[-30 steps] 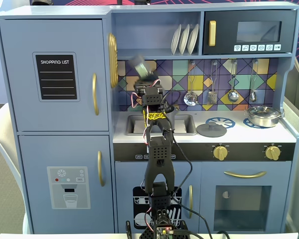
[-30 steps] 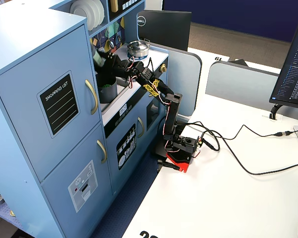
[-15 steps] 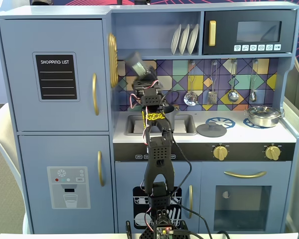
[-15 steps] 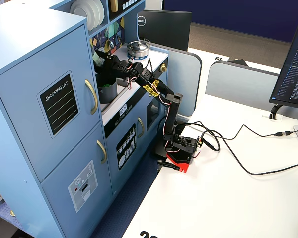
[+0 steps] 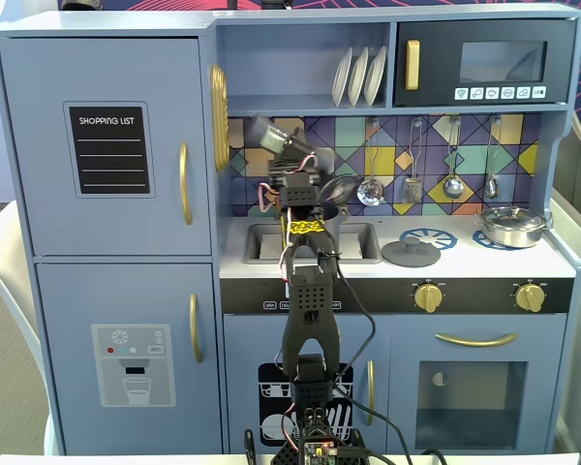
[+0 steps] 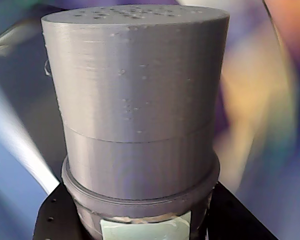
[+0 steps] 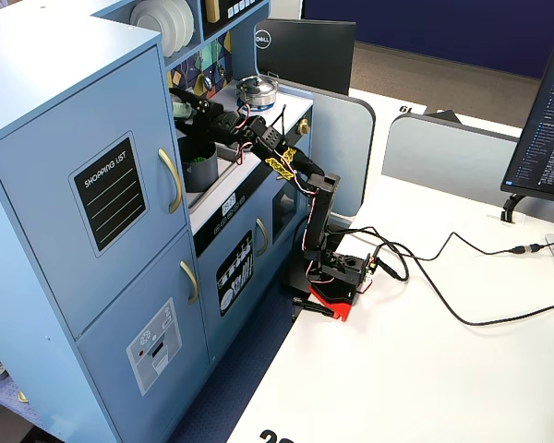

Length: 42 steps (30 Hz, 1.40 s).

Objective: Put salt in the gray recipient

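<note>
Pincer [image 5: 289, 145] pinches the tall slim gray cylindrical salt shaker [image 6: 140, 120] low on its labelled body (rigid, light, smooth plastic, so likely slippery), tilted in air above the matte gray cylindrical pot [image 7: 199, 164] in the counter's sink.

The salt [image 6: 135, 100] is gray with a pale green label. The toy kitchen [image 5: 107, 291] is blue with gold handles.
</note>
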Tool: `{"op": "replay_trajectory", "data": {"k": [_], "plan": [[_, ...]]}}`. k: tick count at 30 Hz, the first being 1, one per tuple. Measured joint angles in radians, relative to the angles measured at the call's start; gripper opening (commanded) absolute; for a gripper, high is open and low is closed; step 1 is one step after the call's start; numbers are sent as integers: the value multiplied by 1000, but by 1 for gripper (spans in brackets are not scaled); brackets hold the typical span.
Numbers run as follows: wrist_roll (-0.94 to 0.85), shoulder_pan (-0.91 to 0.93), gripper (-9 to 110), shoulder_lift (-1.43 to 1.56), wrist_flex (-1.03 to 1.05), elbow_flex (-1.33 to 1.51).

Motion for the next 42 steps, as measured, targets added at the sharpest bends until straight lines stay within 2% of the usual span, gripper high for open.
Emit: {"op": "replay_trajectory", "data": {"k": [5,14,17,20,24,42], "plan": [[-568,219,0,8,17,0],[-1608,565,0,2,-144,20],[-1859,640,0,-9,-227,103],[-1957,701,0,-15,-301,202],[-1985,759,0,-35,-388,295],[-1919,824,0,-117,-606,482]]}}
